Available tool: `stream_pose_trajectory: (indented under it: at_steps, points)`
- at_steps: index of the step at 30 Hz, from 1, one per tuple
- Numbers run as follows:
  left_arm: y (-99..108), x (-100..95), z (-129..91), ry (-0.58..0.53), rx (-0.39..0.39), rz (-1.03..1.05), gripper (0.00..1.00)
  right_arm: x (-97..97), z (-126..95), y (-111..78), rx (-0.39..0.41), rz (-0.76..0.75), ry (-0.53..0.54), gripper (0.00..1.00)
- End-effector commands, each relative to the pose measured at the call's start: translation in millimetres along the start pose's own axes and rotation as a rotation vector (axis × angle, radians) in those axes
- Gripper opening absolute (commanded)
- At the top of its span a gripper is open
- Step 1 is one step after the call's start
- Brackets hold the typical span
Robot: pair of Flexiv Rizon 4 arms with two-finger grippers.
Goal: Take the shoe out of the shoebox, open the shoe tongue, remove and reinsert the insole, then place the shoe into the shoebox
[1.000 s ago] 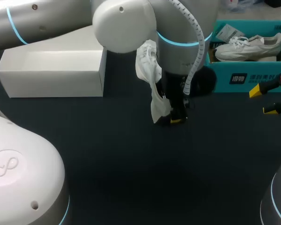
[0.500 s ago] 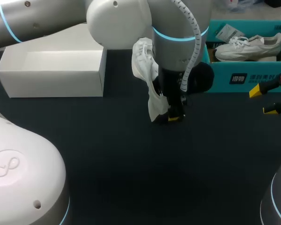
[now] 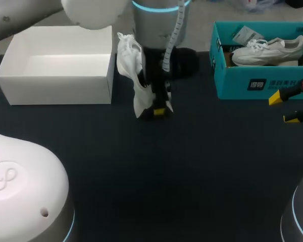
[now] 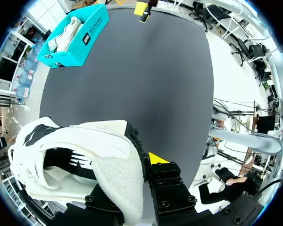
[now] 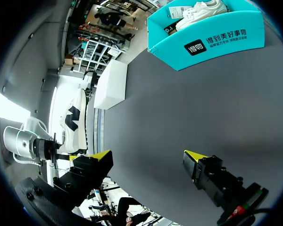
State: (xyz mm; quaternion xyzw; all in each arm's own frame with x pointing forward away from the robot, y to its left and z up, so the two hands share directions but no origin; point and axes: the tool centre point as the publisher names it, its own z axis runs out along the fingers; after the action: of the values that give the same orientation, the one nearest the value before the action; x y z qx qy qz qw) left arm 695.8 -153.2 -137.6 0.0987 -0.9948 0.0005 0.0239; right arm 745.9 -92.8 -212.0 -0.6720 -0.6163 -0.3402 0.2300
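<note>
Shoe (image 3: 128, 63) now nearer white box (image 3: 55, 89) — left jaws tight on it, right jaws apart.

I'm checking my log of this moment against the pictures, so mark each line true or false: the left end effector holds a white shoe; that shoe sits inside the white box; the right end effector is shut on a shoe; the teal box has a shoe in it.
1. The left end effector holds a white shoe. True.
2. That shoe sits inside the white box. False: it hangs beside the box, over the dark table.
3. The right end effector is shut on a shoe. False: it is open and holds nothing.
4. The teal box has a second shoe in it. True.
</note>
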Motion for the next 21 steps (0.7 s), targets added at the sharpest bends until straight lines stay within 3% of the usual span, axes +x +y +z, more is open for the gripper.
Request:
stream_pose_trajectory:
  at_steps: [1, 5, 11, 21]
  points:
    - [81.8, -21.0, 0.4, 0.028, 0.133, -0.008, 0.0, 0.4, 0.4, -1.1, -0.002, 0.001, -0.004, 1.0]
    - [109.9, -36.8, 7.6, 0.0, 0.064, -0.007, 0.0, 0.4, 0.4, -1.1, -0.002, 0.001, -0.004, 1.0]
    - [159.1, -68.8, 16.1, -0.012, 0.04, -0.045, 0.0, 0.4, 0.4, -1.1, -0.002, 0.001, -0.004, 1.0]
    - [235.5, -115.1, 6.8, 0.006, 0.117, -0.104, 0.0, 0.4, 0.4, -1.1, -0.002, 0.001, -0.004, 1.0]
